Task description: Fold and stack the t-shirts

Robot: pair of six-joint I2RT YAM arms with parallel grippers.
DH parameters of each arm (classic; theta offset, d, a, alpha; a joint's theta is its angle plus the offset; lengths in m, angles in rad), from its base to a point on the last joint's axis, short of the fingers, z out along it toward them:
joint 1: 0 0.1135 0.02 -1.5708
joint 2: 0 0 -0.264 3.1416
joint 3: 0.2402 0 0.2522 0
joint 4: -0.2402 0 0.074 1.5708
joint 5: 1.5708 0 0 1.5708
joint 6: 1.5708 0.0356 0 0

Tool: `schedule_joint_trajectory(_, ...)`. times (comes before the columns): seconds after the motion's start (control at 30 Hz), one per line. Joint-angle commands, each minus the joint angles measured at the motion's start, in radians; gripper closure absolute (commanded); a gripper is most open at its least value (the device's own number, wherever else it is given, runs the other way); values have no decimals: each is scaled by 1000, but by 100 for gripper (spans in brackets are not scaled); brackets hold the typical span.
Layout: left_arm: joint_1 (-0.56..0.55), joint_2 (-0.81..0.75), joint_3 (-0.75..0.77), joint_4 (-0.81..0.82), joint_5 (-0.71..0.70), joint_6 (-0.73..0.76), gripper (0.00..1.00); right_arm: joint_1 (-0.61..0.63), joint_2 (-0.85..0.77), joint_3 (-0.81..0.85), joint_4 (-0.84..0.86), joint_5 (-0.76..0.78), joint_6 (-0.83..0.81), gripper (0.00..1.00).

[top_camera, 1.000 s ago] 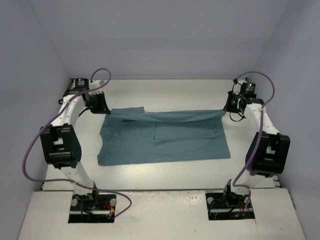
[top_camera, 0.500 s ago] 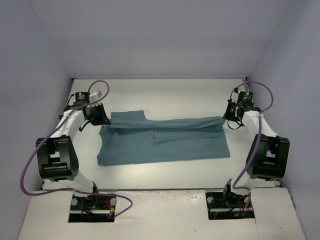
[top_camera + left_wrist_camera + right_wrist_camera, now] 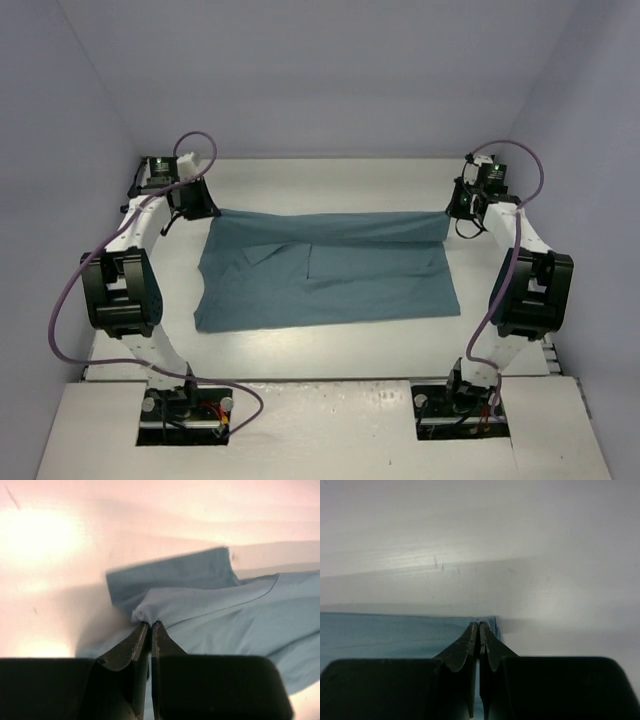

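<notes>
The left gripper point(image 3: 203, 208) sits at the far left corner of the shirt point(image 3: 330, 275). From above, the wrist hides its jaws. The left wrist view shows them pressed together on a small bunched nub of teal cloth. A darker fold spreads behind the pinch and a hem line curves off to the right.

Only the top view takes in the whole shirt. It lies mid-table between the two arms. Its near edge is flat on the white table point(image 3: 330, 180), and its far edge is drawn into a straight band from one gripper to the other. A loose crease shows near the left end.

The right gripper point(image 3: 456, 212) is at the far right corner. Its jaws are again hidden from above. The right wrist view shows them closed on the thin edge of the cloth. Teal shows only to the left of the fingertips, with bare table to the right and beyond.

The left arm point(image 3: 120, 290) and right arm point(image 3: 530, 295) stand beside the shirt, not over it. A purple cable point(image 3: 55, 310) loops along each arm. Lavender walls point(image 3: 330, 80) close in the left, far and right sides.
</notes>
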Motion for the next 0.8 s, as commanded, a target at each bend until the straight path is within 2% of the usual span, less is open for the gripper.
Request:
schedule_joint_trajectory(0.0, 6, 42, 149, 46, 41, -1, 100, -6, 50, 130, 53, -43, -82, 98)
schedule_joint_trajectory(0.13, 7, 104, 229, 54, 90, 13, 98, -3, 88, 184, 53, -68, -108, 96)
schedule_joint_trajectory(0.27, 6, 99, 234, 59, 135, 42, 95, 4, 89, 187, 53, -84, -140, 95)
schedule_joint_trajectory(0.53, 28, -66, 8, 105, 160, 112, 95, 2, -31, -1, 90, -52, -153, 94)
schedule_joint_trajectory(0.77, 73, -155, -165, 211, 210, 69, 95, -2, -110, -181, 168, -10, -80, 95)
